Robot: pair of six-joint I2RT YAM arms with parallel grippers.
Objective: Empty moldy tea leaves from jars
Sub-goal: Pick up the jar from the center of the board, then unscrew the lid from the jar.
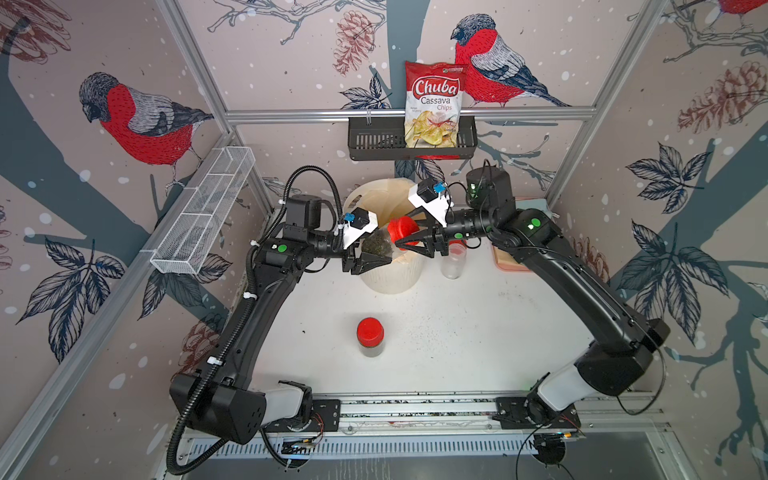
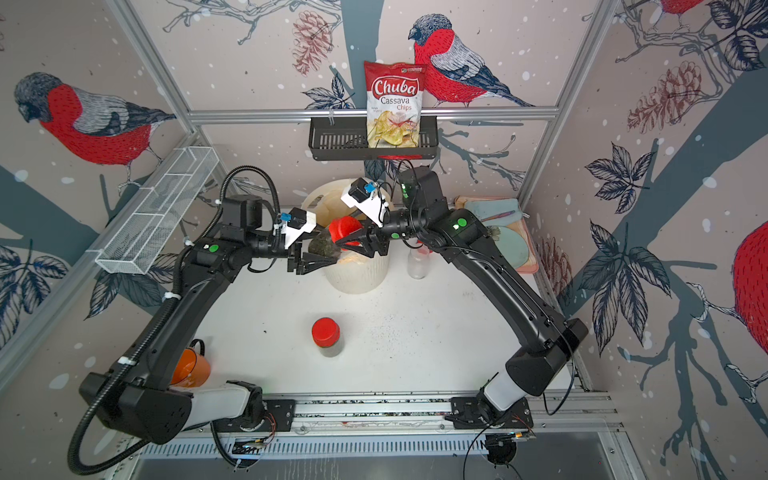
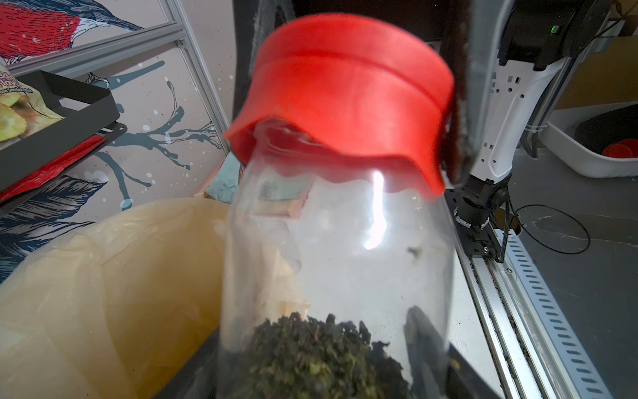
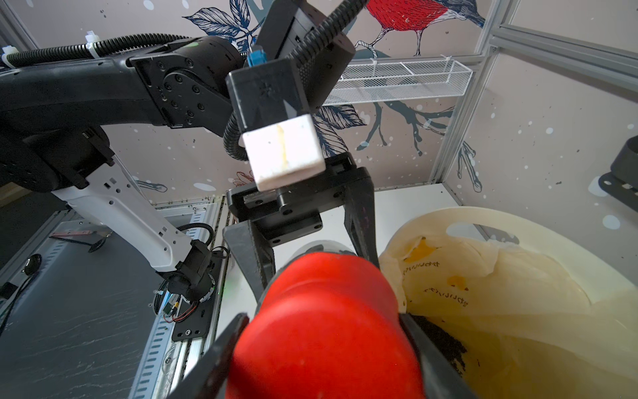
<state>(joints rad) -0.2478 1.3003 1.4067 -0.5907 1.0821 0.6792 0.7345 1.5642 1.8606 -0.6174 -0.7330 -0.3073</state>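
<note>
Left fingers (image 1: 372, 262) hide the jar (image 3: 338, 241) base — lid (image 3: 345, 93) blurred, seemingly on.

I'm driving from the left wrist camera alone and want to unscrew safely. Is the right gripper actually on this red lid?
Observer: Yes. In the right wrist view the right gripper has a finger on each side of the lid.
Operator: Where does the jar sit relative to the bin?
Observer: In a top view the held jar is tilted over the near edge of the bin, clamped in the left gripper.
Operator: Any other jars around?
Observer: A closed jar stands mid-table, and an empty-looking jar stands beside the bin.
</note>
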